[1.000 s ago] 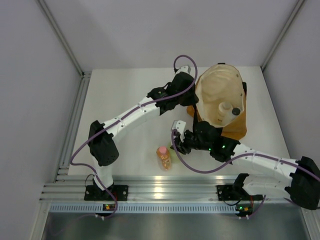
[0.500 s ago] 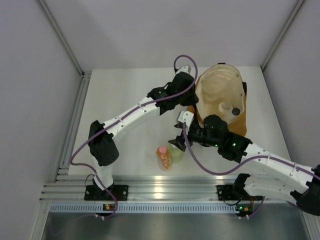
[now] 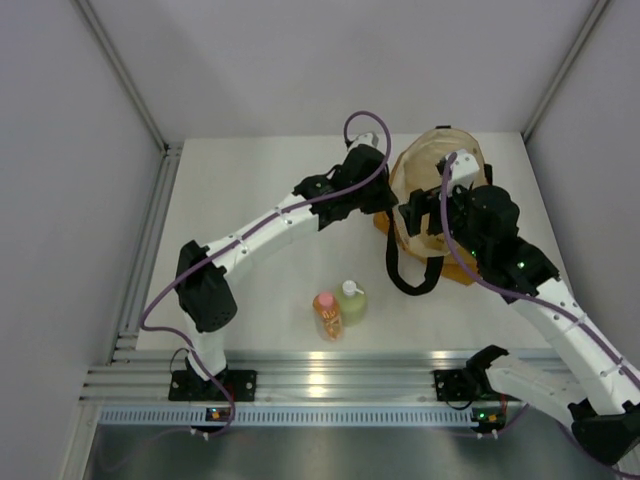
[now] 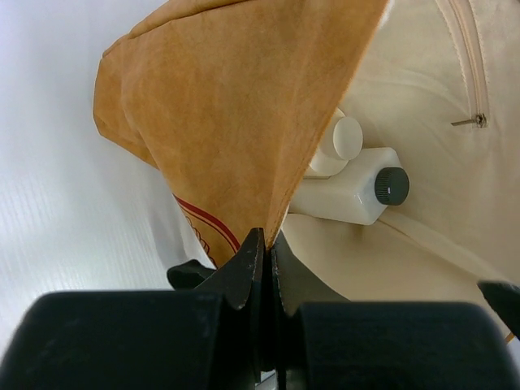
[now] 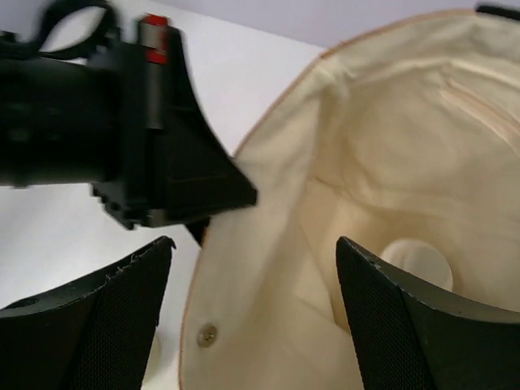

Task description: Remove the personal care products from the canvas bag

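Your left pincer (image 4: 264,244) is clenched on the rim of the canvas bag (image 4: 227,97), its fingertips pressed together with the tan-orange cloth edge nipped between them. Just past those tips and to their right, inside the cream lining, you see the squat cream-coloured bottle (image 4: 337,145) with its round cap. Touching it, on the side nearer the pincer, the clear-white bottle (image 4: 345,195) lies on its side with its black cap pointing right. Farther up and to the right, a zip pull (image 4: 479,120) hangs on the lining.

Your right pincer (image 5: 256,313) is released, jaws spread wide, and it hovers at the bag's mouth. One finger sits outside the rim on the left pincer's side and the other is over the lining, with the cream bottle's round top showing just beside that finger.

From overhead, both pincers sit close together at the bag's left rim. A black loop handle (image 3: 410,278) lies on the table (image 3: 250,200) on the near side of the right pincer. Well apart from both pincers, toward the arm bases, the orange bottle (image 3: 327,315) with its pink cap and the yellow-green bottle (image 3: 351,300) with its white cap rest just beside each other on the table.
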### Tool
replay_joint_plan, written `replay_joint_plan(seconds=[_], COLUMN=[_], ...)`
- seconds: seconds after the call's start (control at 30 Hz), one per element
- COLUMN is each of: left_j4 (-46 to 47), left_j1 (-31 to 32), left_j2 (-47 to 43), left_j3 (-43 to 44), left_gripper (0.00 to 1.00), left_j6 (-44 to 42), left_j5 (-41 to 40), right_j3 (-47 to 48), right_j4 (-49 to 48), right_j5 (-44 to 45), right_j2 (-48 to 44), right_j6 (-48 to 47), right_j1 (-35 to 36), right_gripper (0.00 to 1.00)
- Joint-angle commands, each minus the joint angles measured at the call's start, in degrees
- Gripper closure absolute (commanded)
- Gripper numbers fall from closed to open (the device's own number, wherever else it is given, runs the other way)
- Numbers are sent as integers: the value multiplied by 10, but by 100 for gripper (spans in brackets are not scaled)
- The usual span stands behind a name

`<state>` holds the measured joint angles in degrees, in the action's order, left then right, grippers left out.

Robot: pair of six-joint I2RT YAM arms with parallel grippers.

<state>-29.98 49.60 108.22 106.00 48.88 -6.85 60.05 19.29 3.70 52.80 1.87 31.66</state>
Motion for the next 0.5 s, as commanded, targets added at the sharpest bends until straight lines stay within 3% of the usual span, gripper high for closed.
replay_joint_plan(seconds=[0.0,0.47], left_j4=[14,13], left_j1=[1,23], left_j2=[-35,-51], left_j3=[-22,-54], left_gripper=[100,100], left_j6=[40,43], left_j5=[-5,-22], right_j3=[5,-80], right_j4=[69,124], right_j5=[58,94], right_j2=[-1,-23], right_j6=[69,92], right_j1=[-47,-121], right_gripper=[20,21])
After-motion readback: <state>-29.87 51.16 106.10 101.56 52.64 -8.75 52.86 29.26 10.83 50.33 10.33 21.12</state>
